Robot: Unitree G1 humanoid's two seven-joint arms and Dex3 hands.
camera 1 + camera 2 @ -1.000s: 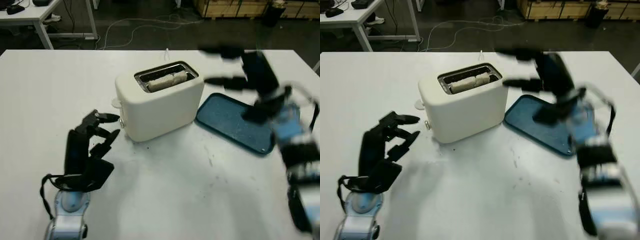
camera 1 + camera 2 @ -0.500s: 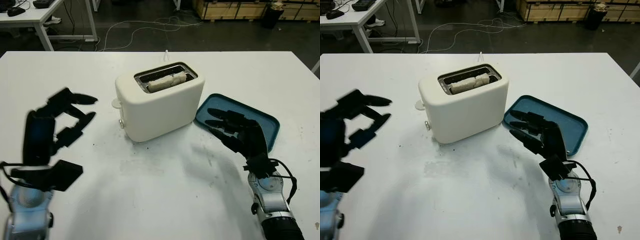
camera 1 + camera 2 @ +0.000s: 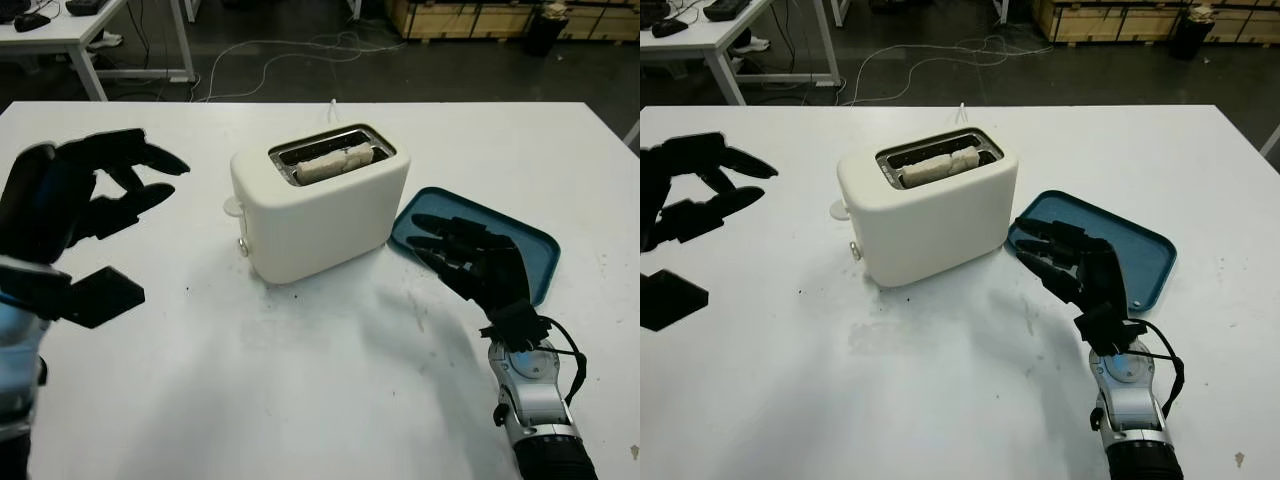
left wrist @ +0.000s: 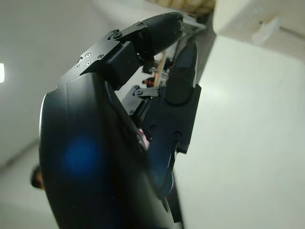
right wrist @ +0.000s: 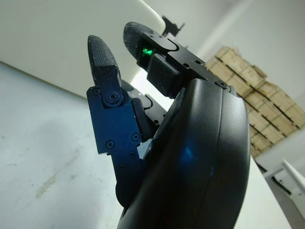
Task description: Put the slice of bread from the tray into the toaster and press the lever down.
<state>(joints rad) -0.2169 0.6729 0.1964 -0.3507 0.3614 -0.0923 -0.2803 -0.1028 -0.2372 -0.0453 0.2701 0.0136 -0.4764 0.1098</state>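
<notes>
A cream toaster [image 3: 318, 205] stands mid-table with the slice of bread [image 3: 333, 160] sunk in its slot. Its lever tab [image 3: 232, 206] sticks out of the left end, with a small knob [image 3: 244, 245] below. My left hand [image 3: 140, 200] is raised above the table well left of the toaster, open and holding nothing. The left wrist view has the toaster's corner and lever tab [image 4: 264, 31] beyond the fingers [image 4: 167, 71]. My right hand [image 3: 445, 245] is open, low over the near-left edge of the blue tray [image 3: 520, 240], which holds nothing. The toaster's wall [image 5: 62, 38] shows close in the right wrist view.
The white table [image 3: 330, 380] ends just behind the toaster, with a dark floor and cables [image 3: 300, 50] beyond. Another white table [image 3: 70, 30] stands at the far left, and wooden crates [image 3: 480, 15] at the far right.
My left hand lifted from beside the toaster's lever end and swung up and to the left. My right hand came down from above the tray to its near edge.
</notes>
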